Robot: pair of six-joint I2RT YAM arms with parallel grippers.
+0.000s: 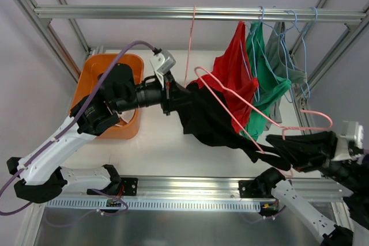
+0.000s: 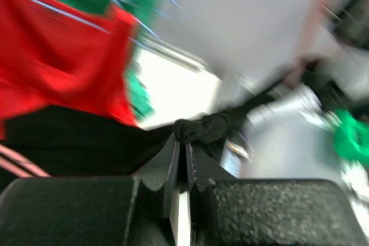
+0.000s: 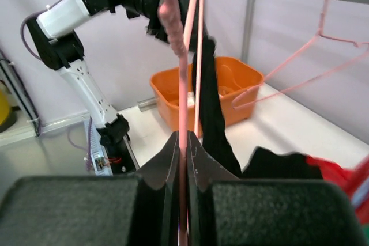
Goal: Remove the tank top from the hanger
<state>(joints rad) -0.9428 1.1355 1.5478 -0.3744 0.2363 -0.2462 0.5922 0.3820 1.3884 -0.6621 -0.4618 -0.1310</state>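
The black tank top [image 1: 210, 116] hangs stretched in mid-air between my two grippers, still draped over the pink wire hanger [image 1: 253, 106]. My left gripper [image 1: 173, 97] is shut on a bunched edge of the tank top [image 2: 199, 128], its fingertips [image 2: 184, 140] pinching the cloth. My right gripper [image 3: 184, 139] is shut on the pink hanger wire [image 3: 183, 102], with the black cloth [image 3: 210, 108] hanging just beyond it. In the top view the right gripper's fingers are visible above the black cloth near the right front [image 1: 300, 145].
An orange bin [image 1: 106, 93] stands at the back left under the left arm. Red [image 1: 236, 67], green [image 1: 265, 79] and grey [image 1: 288, 64] garments hang on blue hangers from the overhead rail [image 1: 115, 11]. A second pink hanger [image 3: 323, 38] hangs from the rail.
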